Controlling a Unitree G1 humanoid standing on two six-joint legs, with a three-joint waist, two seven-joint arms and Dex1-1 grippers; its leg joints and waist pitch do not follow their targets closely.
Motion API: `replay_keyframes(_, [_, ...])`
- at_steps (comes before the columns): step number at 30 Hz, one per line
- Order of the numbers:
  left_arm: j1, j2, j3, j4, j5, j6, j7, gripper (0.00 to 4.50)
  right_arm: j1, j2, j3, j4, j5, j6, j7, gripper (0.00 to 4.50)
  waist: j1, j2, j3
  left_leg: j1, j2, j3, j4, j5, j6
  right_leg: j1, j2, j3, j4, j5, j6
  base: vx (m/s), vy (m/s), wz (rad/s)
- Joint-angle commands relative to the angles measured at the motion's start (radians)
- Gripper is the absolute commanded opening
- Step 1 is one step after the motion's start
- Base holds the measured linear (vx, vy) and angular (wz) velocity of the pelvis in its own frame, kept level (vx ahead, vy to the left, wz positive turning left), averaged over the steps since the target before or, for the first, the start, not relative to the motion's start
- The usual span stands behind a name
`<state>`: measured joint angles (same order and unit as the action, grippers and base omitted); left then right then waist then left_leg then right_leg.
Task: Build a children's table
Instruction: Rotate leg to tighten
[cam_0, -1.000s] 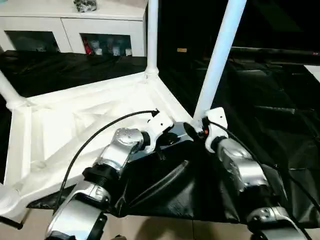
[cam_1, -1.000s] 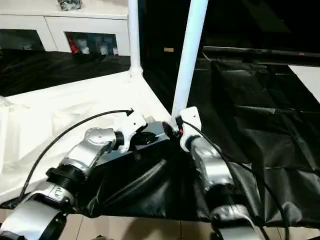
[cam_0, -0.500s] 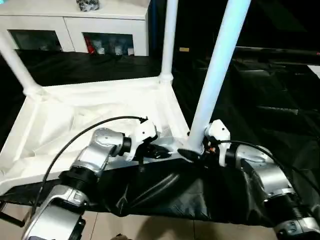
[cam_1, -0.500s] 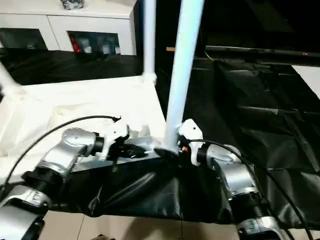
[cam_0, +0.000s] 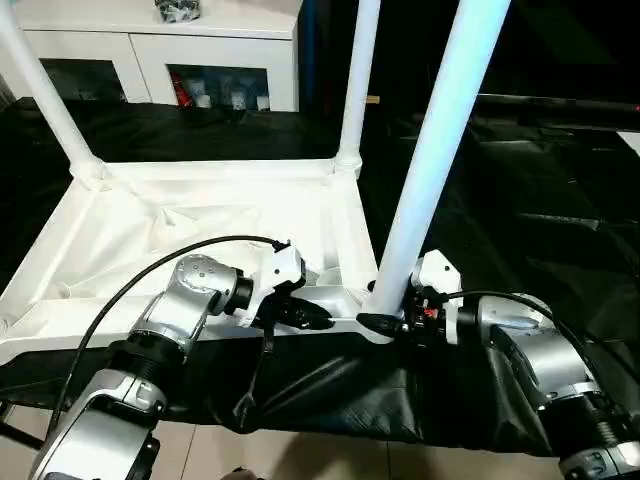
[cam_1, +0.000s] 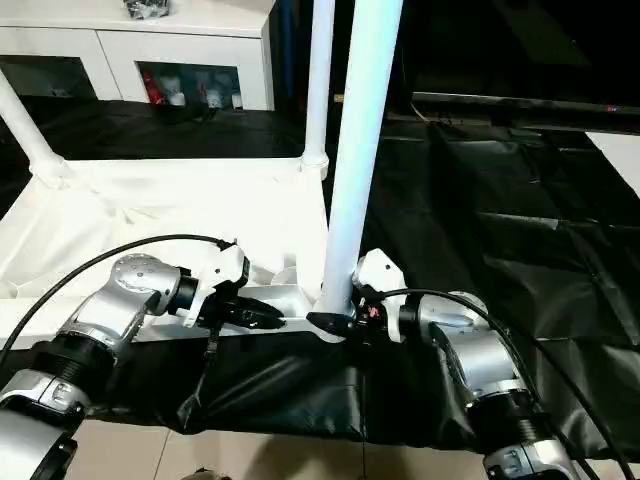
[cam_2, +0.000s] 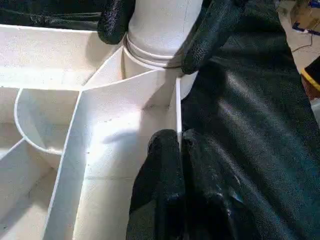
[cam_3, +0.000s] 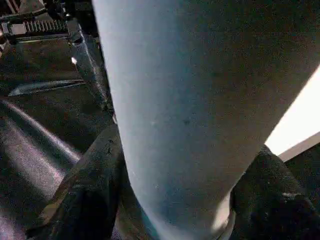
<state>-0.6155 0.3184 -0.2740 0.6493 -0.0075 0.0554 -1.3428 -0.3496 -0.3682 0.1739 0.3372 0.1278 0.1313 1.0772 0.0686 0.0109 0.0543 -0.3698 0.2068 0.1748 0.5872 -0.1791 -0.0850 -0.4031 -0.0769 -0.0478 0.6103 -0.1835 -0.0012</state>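
The children's table lies upside down on a black sheet, its white ribbed underside (cam_0: 190, 225) facing up. Three white legs stand in corner sockets: one far left (cam_0: 45, 95), one far right (cam_0: 358, 75) and a near one (cam_0: 440, 150). My left gripper (cam_0: 318, 320) is shut on the thin near rim (cam_2: 177, 112), just beside the near leg's socket. My right gripper (cam_0: 385, 322) is shut around the base of the near leg (cam_3: 185, 100), with a black finger (cam_3: 82, 195) on either side of the tube.
A white cabinet (cam_0: 150, 55) with glass doors stands at the back. The crumpled black sheet (cam_0: 540, 200) spreads to the right and hangs in folds below the table's near edge. A strip of pale floor (cam_0: 300, 455) shows nearest me.
The table has turned, so it now lies squarer to me. My right gripper has closed further on the near leg's base. The left gripper's hold is unchanged.
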Motion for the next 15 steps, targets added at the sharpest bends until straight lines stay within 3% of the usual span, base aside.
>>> replay_keyframes(1, [-0.017,-0.042,0.004,-0.038,-0.011,-0.02,0.072,0.0,0.022,0.027,0.049,-0.024,0.01,0.021,0.011,2.61,-0.002,-0.005,-0.065,0.01,0.021,0.002,-0.067,-0.209,0.057,0.05,-0.052,0.036,-0.074,-0.184,-0.247,0.0,0.0,0.0])
replay_keyframes(4, [-0.026,-0.081,0.012,-0.022,0.0,-0.003,0.145,0.0,0.013,0.076,0.025,0.012,-0.01,0.027,-0.096,2.6,0.002,-0.007,-0.063,0.012,0.019,0.002,-0.068,-0.225,0.046,0.049,-0.054,0.036,-0.079,-0.231,-0.232,0.0,0.0,0.0])
replay_keyframes(8, [-0.057,-0.16,0.02,0.036,0.045,0.039,0.328,0.0,-0.036,0.186,-0.023,0.126,-0.07,0.035,-0.368,2.6,-0.014,-0.008,-0.059,0.014,0.015,-0.002,-0.073,-0.269,0.005,0.042,-0.054,0.034,-0.091,-0.358,-0.187,0.0,0.0,0.0])
replay_keyframes(10, [-0.065,-0.182,0.025,0.049,0.05,0.047,0.371,0.0,-0.049,0.215,-0.041,0.15,-0.073,0.047,-0.431,2.6,-0.019,-0.007,-0.059,0.012,0.014,-0.004,-0.075,-0.27,0.002,0.044,-0.053,0.034,-0.092,-0.363,-0.179,0.0,0.0,0.0])
replay_keyframes(12, [-0.089,-0.246,0.03,0.082,0.059,0.065,0.48,0.0,-0.095,0.289,-0.072,0.217,-0.109,0.056,-0.625,2.6,-0.025,-0.009,-0.059,0.015,0.011,-0.003,-0.073,-0.278,-0.003,0.039,-0.052,0.034,-0.096,-0.378,-0.174,0.0,0.0,0.0])
replay_keyframes(15, [-0.097,-0.272,0.023,0.087,0.062,0.068,0.5,0.0,-0.122,0.313,-0.071,0.252,-0.135,0.048,-0.699,2.6,-0.029,-0.009,-0.06,0.012,0.01,-0.004,-0.073,-0.271,0.001,0.039,-0.052,0.035,-0.096,-0.374,-0.171,0.0,0.0,0.0])
